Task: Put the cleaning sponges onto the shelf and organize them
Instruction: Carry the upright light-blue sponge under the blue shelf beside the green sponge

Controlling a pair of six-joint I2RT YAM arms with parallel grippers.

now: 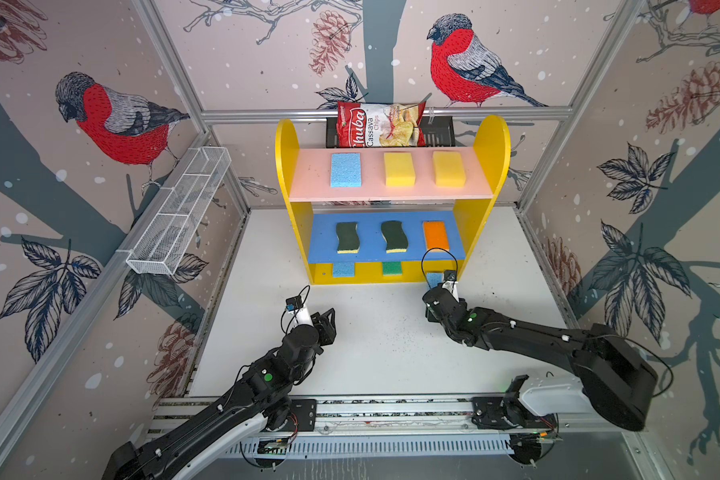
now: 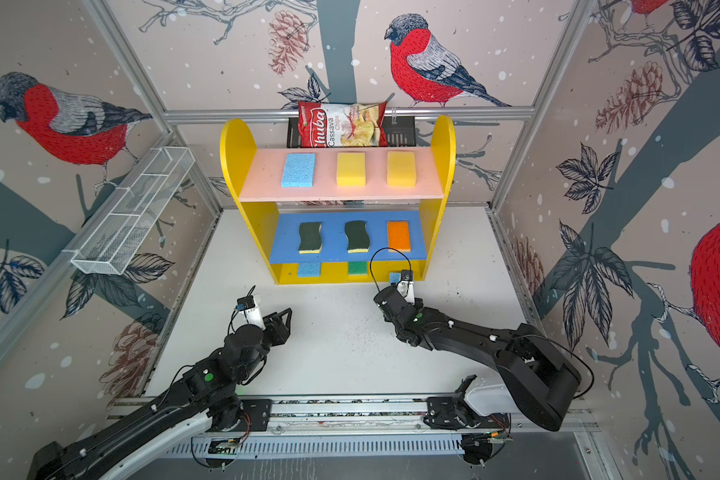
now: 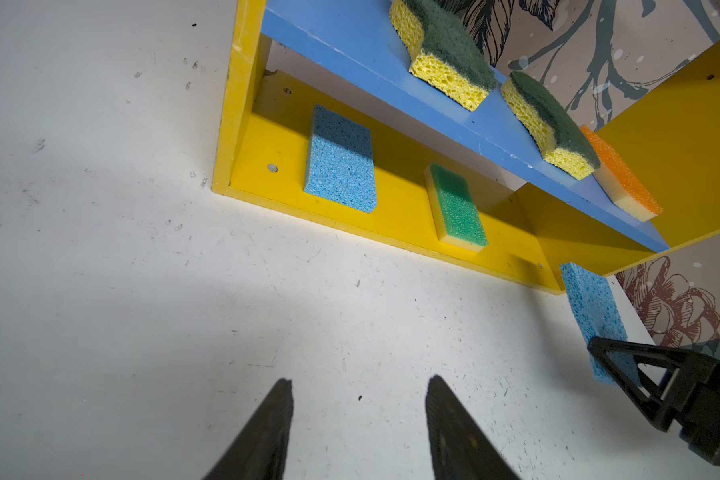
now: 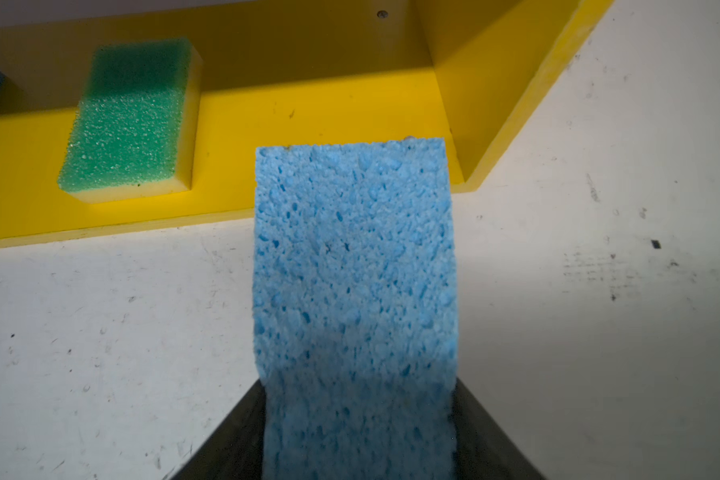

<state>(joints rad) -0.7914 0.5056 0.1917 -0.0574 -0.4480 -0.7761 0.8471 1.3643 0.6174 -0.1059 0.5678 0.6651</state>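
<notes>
The shelf (image 1: 287, 166) stands at the back of the white table. A light blue sponge (image 1: 345, 170) and two yellow ones (image 1: 399, 168) lie on its pink top board. Two dark-green wavy sponges (image 1: 346, 237) and an orange one (image 1: 435, 235) lie on the blue board. On the yellow base lie a blue sponge (image 3: 339, 160) and a bright green one (image 4: 129, 120). My right gripper (image 4: 360, 386) is shut on another light blue sponge (image 4: 354, 257), whose far end reaches the base's front edge near the right side panel. My left gripper (image 3: 359, 380) hangs open and empty over the table.
A red-and-white chips bag (image 1: 380, 124) sits in a black rack (image 1: 437, 133) behind the shelf. A white wire mesh basket (image 1: 179, 216) hangs on the left wall. The arms' mounting rail (image 1: 391, 409) runs along the front edge.
</notes>
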